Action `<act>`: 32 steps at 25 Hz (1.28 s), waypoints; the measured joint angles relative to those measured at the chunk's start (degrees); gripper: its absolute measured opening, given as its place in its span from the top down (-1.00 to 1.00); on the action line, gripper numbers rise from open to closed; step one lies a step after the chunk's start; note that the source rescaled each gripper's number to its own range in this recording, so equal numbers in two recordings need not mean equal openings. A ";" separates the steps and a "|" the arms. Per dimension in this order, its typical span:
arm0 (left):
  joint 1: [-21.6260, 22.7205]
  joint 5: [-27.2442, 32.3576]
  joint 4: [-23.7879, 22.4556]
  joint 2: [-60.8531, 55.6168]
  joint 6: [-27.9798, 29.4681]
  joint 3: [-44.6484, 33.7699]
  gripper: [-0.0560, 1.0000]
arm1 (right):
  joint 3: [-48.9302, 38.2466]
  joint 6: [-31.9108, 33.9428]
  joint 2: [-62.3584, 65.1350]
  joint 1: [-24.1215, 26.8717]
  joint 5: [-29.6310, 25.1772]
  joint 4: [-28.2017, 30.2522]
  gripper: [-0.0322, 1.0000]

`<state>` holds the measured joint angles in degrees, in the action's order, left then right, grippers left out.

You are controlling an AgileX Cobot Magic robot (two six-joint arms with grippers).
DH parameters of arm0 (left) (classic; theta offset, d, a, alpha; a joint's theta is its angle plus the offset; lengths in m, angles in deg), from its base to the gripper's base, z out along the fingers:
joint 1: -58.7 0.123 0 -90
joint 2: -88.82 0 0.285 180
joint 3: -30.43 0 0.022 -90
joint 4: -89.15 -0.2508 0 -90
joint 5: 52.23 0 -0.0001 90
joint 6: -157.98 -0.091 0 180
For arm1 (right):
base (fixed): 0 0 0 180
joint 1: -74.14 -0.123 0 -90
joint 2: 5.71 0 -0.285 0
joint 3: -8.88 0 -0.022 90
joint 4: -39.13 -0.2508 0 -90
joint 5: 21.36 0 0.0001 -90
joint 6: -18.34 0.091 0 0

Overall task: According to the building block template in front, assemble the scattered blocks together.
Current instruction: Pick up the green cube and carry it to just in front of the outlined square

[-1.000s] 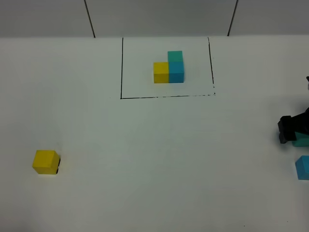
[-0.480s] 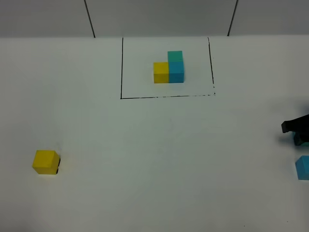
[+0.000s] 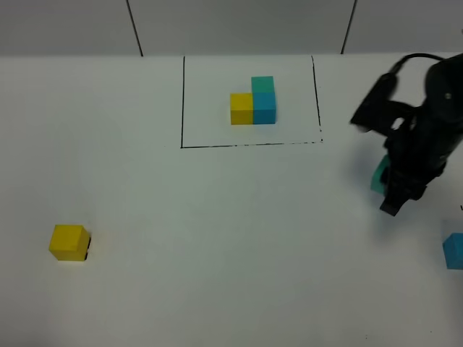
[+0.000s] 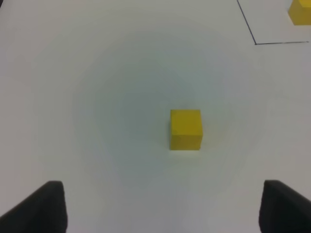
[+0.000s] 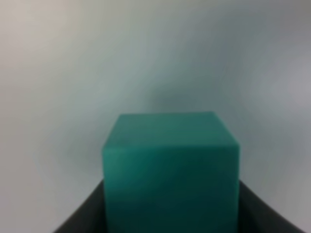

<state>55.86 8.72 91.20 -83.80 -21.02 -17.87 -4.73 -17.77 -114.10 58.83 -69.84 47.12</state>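
Note:
The building block template (image 3: 253, 101) is a yellow, blue and teal-green cluster inside a thin black rectangle at the back. Of the scattered blocks, the yellow cube (image 3: 69, 242) rests at the front left and the sky-blue cube (image 3: 454, 251) lies cut off by the right edge. My right gripper (image 3: 387, 189) is shut on the teal-green cube (image 3: 378, 176), held above the table right of the frame. The right wrist view is filled by that cube (image 5: 170, 165). My left gripper (image 4: 163, 189) is open, with the yellow cube (image 4: 185, 129) lying ahead of it, untouched.
The black frame line (image 3: 249, 144) runs across the white table (image 3: 231, 253). Two dark seams mark the back wall. In the left wrist view a corner of the frame (image 4: 255, 42) and the template's yellow cube (image 4: 301, 12) show at the far edge.
The right gripper closed on the teal-green cube at the right edge, lifted it and swung inward toward the frame. The left gripper and the yellow and blue cubes stayed put.

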 joint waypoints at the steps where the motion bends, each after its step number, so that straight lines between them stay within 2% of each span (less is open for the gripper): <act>1: 0.00 0.00 0.00 0.00 0.00 0.00 -0.71 | 1.49 -3.02 -0.80 -2.55 -1.73 0.05 0.91; 4: 0.00 0.00 0.00 0.00 0.00 0.00 -0.71 | 7.00 -8.78 -4.57 -7.81 -5.74 0.21 0.91; 7: 0.00 0.00 0.00 0.00 0.00 0.00 -0.71 | 13.24 -13.35 -9.14 -10.99 -8.67 -0.23 0.91; 15: 0.00 0.00 0.00 0.00 0.00 0.00 -0.71 | 29.67 -23.05 -20.50 -12.30 -13.15 -7.45 0.91; 23: 0.00 0.00 0.00 0.00 0.06 0.00 -0.71 | 36.81 -27.18 -26.22 -12.78 -13.96 -9.04 0.91; 32: 0.00 0.00 0.00 0.00 0.12 0.00 -0.71 | 39.13 -27.20 -30.12 -12.59 -12.16 -10.62 0.91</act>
<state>55.86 8.72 91.20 -83.80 -20.90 -17.87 34.40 -44.97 -144.22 46.24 -82.00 36.50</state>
